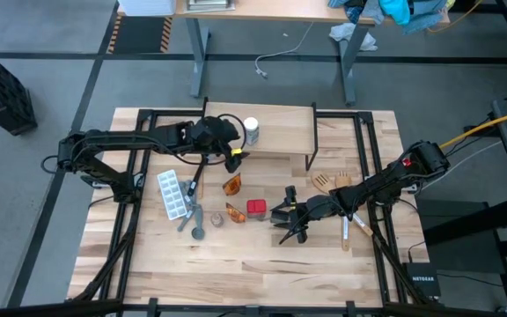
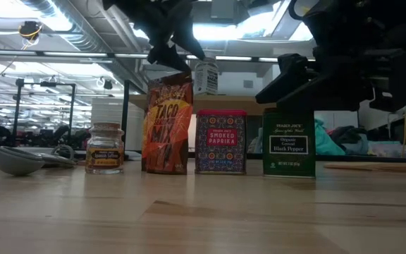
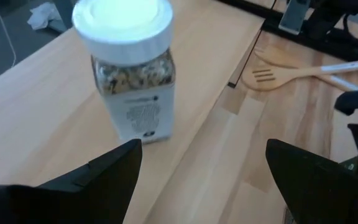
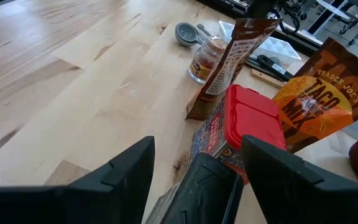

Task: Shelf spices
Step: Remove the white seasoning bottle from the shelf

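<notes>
Spice containers stand in a loose row on the counter (image 1: pixel 253 273), in front of the shelf (image 1: pixel 280 128) and well apart from it.

1. The dark tin (image 2: pixel 288 141), labelled black pepper, stands upright at the end of the row below the shelf's right half. The right gripper (image 1: pixel 287 220) sits directly over it. This gripper does not clamp the tin.
2. The red-topped box (image 1: pixel 255 208), labelled smoked paprika, stands upright just beside the tin, in front of the shelf's middle.
3. Two orange packets follow. One packet (image 1: pixel 234 211) stands next to the box. The second packet (image 1: pixel 232 185) stands closer to the shelf.
4. The small brown-capped jar (image 1: pixel 216 218) stands upright in front of the shelf's left end. Grey measuring spoons (image 1: pixel 196 231) lie just beside it.
5. A pale grey tray (image 1: pixel 172 194) lies flat on the counter, farther out past the shelf's left end.
6. A wooden spatula (image 1: pixel 333 182) lies on the counter near the shelf's right front leg.

The white-capped jar (image 1: pixel 251 130) stands upright on the shelf, toward its left end. The left gripper (image 1: pixel 231 148) hovers at the shelf's front left edge, just short of this jar. Its fingers (image 3: pixel 104 171) are spread wide and hold nothing.
</notes>
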Robot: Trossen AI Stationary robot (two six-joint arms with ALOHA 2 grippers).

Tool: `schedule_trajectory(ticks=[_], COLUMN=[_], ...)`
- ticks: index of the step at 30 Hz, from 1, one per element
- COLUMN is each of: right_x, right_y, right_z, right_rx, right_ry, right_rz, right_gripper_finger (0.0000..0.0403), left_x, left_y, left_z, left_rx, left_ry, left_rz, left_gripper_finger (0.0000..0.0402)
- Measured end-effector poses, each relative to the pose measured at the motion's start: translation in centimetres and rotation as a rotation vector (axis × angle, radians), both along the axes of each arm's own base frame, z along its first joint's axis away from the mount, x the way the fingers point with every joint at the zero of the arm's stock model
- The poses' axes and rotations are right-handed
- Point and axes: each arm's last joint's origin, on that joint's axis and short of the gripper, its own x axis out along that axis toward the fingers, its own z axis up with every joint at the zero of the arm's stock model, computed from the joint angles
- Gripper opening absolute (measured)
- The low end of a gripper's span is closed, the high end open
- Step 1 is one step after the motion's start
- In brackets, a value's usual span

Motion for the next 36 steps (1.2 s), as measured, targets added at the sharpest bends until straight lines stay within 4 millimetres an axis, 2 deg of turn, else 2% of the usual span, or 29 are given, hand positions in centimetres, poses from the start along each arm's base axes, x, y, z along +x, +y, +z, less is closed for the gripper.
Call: schedule_trajectory(ticks=[6,11,16,24,36], right_x=[0.0,-0.1,-0.7,-2.3,-3.1], right_y=[0.0,-0.2,-0.9,-1.5,-1.8], right_z=[0.0,0.2,1.6,3.9,4.9], right_rx=[0.000,-0.066,-0.135,-0.155,-0.161], right_ry=[0.001,-0.010,-0.029,-0.031,-0.035], right_rz=[0.000,-0.054,-0.167,-0.208,-0.222], right_gripper_finger=[0.0246,0.0246,0.0246,0.0246,0.0246], left_x=[0.1,0.7,2.2,3.9,4.3], left_y=[0.2,0.5,0.9,1.9,4.1], left_z=[0.3,-0.5,-1.9,-4.1,-3.5], left_rx=[0.046,0.107,0.138,0.233,0.305], left_ry=[-0.016,0.022,0.032,0.069,-0.028], left_rz=[0.013,0.048,0.036,0.073,0.121], left_gripper_finger=[0.0336,0.0336,0.0336,0.0336,0.0332])
